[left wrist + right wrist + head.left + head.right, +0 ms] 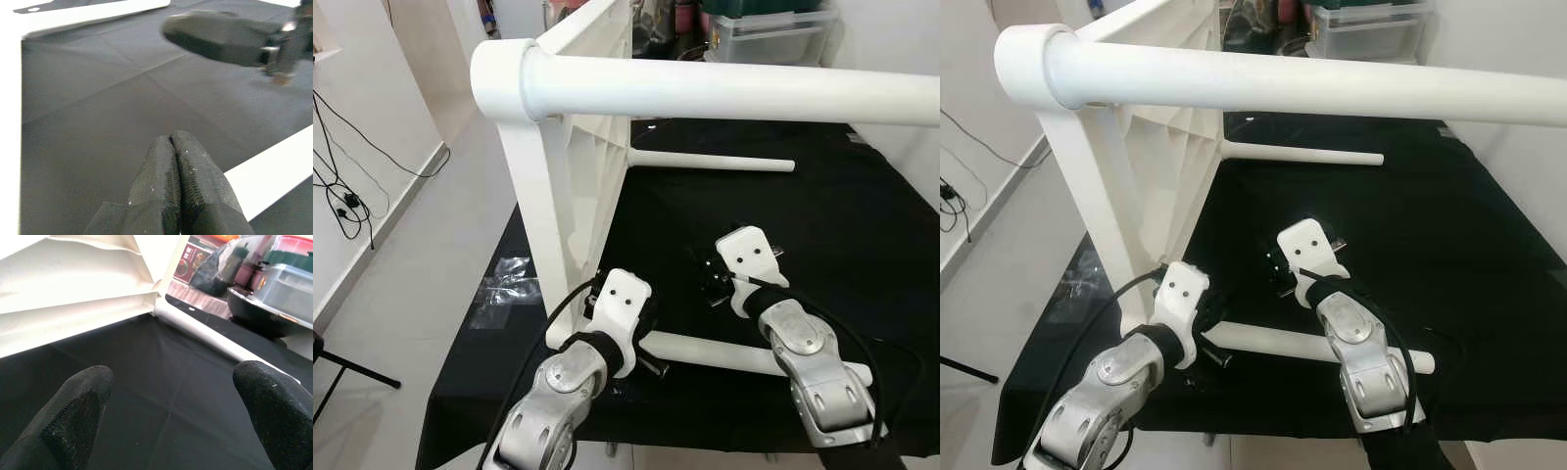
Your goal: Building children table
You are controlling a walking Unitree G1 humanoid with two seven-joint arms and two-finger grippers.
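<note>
A white children's table lies on its side on a black cloth (842,225). Its ribbed tabletop (578,147) stands on edge at the left. One leg (734,93) juts out high across the view, another leg (715,162) points right further back, and a third leg (715,354) runs along the cloth under my wrists. My left gripper (172,142) is shut with nothing in it, low over the cloth beside the lowest leg (274,166). My right gripper (171,382) is open and empty, facing the tabletop's underside (73,284) and the far leg (215,335).
A crumpled clear plastic bag (504,289) lies on the cloth near its left edge. Black cables (342,196) trail along the left wall. A clear storage box (773,34) and bottles stand at the back. The cloth's front edge runs just below my arms.
</note>
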